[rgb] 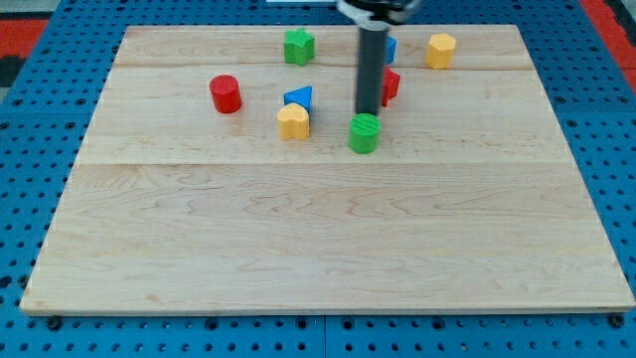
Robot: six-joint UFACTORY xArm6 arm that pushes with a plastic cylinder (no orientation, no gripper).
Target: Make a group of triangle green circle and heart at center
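The rod comes down from the view's top, where its mount is cut off by the frame, and it covers a good part of two blocks behind it. A blue block [391, 48] peeks out at the rod's right edge near the top, too hidden to name its shape. A red block [392, 86] lower down shows only its right half, shape also unclear.

My tip [368, 112] sits just above the green circle [365, 133], at its far edge, touching or very nearly so; I cannot tell which. The rod is a plain bar with nothing to open or close and nothing held.

To the view's left of the green circle, the blue triangle [298, 97] and the yellow heart [293, 121] stand together, the triangle right behind the heart, touching it or nearly. A red cylinder [226, 93] stands well apart further left. A green star-like block [298, 46] and a yellow hexagonal block [441, 50] lie near the top edge.

The wooden board [318, 249] lies on a blue perforated table [25, 119]. All blocks crowd the board's upper third; the board's bottom corners stop short of the frame's lower edge.
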